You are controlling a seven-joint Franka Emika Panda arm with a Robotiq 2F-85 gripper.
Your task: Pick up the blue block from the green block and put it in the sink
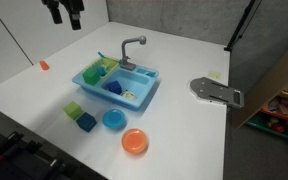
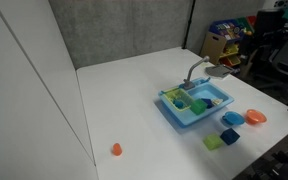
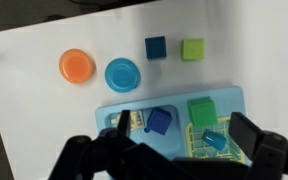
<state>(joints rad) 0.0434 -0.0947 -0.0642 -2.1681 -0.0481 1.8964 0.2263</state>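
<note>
**Indigo blue block lying in the sink**

I am seeing it just beside the green block, not on it. My tool is hanging spread and empty. Descending carelessly, I am risking grabbing the paler blue piece instead.

On the white desk stands the sink with its grey faucet. The blue block lies inside it, near the green block. Just in front are a pale green block, a dark blue cube, a blue dish and an orange dish.
</note>
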